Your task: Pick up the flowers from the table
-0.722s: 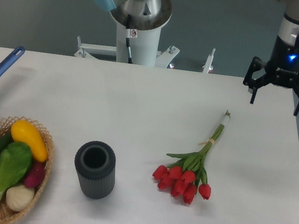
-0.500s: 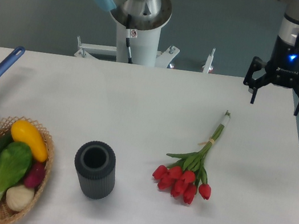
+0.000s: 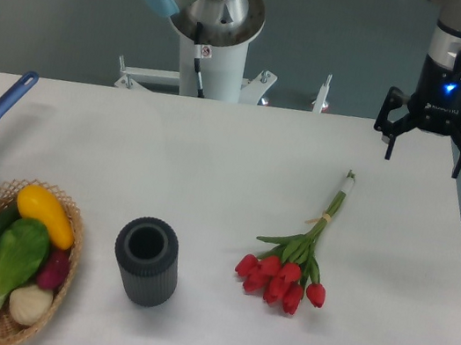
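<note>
Flowers (image 3: 289, 268) lie flat on the white bench (image 3: 215, 161), right of its middle. They are a bunch of red tulips, the closed heads clustered at the lower end, nearest the front edge. Short green leaves fan out just above the heads. From there the thin green stems run together up and to the right, toward the far right corner. A pale band wraps the stems partway along, and the cut ends look pale too. Nothing touches the bunch.

The tool (image 3: 431, 154) hangs at the far right edge of the bench, well apart from the flowers and beyond the stem tips. Its two dark fingers (image 3: 391, 140) are spread wide and hold nothing. A blue light glows on the tool's body.

A dark ribbed cylinder (image 3: 146, 260) stands upright left of the tulip heads, its open top facing up. At the front left corner a wicker basket (image 3: 70, 220) holds colourful vegetables. Just behind the basket sits a pan with a blue handle (image 3: 2, 107), partly cut off by the left edge.
</note>
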`<move>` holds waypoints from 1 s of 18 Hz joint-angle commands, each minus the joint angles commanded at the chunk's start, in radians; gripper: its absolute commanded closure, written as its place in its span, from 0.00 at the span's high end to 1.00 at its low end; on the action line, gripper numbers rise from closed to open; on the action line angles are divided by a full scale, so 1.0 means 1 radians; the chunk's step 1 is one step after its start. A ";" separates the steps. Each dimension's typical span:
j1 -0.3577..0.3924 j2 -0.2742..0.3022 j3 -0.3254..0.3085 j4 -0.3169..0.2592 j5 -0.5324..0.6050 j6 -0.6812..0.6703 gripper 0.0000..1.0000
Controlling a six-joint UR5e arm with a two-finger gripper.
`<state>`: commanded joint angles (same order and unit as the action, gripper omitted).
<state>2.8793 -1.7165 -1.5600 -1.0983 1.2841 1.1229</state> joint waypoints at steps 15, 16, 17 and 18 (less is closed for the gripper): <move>-0.009 -0.034 -0.020 0.006 -0.037 0.012 1.00; -0.012 -0.035 -0.034 0.008 -0.037 0.015 1.00; -0.012 -0.037 -0.044 0.011 -0.035 0.020 1.00; -0.012 -0.038 -0.052 0.009 -0.034 0.031 1.00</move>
<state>2.8670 -1.7549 -1.6121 -1.0891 1.2502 1.1534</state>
